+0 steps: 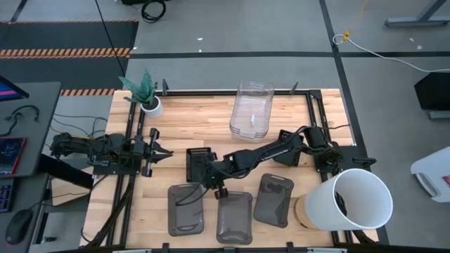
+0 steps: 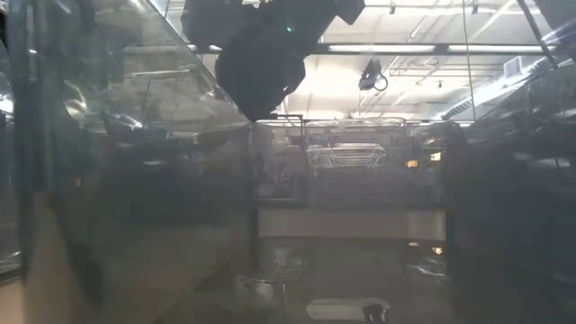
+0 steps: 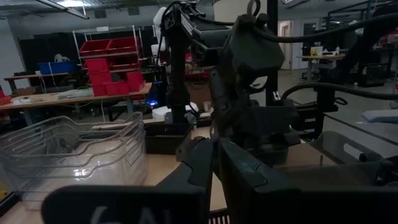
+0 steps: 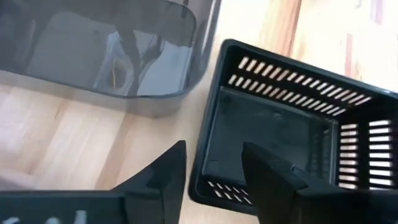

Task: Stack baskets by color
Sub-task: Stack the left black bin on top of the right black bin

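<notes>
A black slotted basket (image 1: 197,161) rests on its base at the table's middle. My right gripper (image 4: 214,155) reaches slanting down over its near end and is open: one finger (image 4: 273,177) stands inside the basket, the other finger (image 4: 165,177) outside, with the end wall (image 4: 204,155) between them and a gap on each side. Three dark grey baskets (image 1: 185,209) (image 1: 234,216) (image 1: 274,200) lie side by side along the near edge. Clear baskets (image 1: 252,109) sit nested at the far middle. My left gripper (image 1: 166,151) waits shut at the left.
A big white bucket (image 1: 355,199) stands upright at the near right corner. A white plant pot (image 1: 150,106) stands at the far left. Bare wood shows between the black basket and the clear baskets.
</notes>
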